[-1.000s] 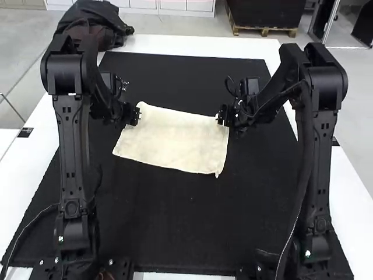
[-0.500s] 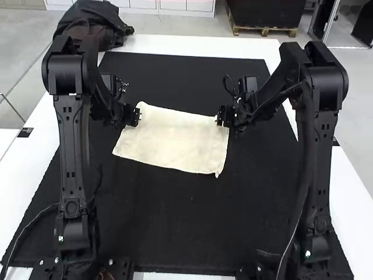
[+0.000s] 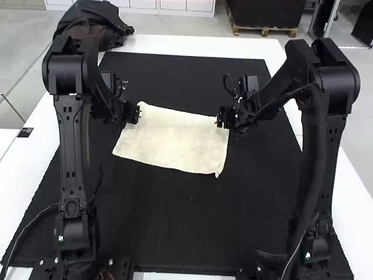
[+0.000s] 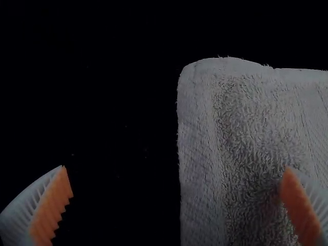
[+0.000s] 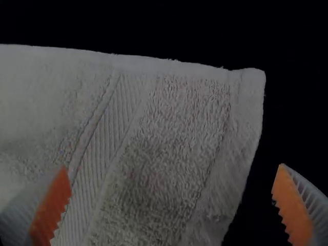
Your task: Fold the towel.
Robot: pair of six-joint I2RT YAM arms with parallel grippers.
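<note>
The towel (image 3: 175,143) lies spread; left gripper (image 3: 139,114) at its ten o'clock, right gripper (image 3: 218,118) at two, fingers apart.

Looks like robot lab or robot workroom. Two big black robot arms, left arm (image 3: 71,146) and right arm (image 3: 339,87), stand at big white table (image 3: 192,45). Black mat (image 3: 175,233) lies flat on table. Thin wire (image 3: 28,226) runs by left arm. Little green light (image 3: 308,255) shines low on right arm. Dark, soft bundle (image 3: 93,22) sits at table's far left corner.
</note>
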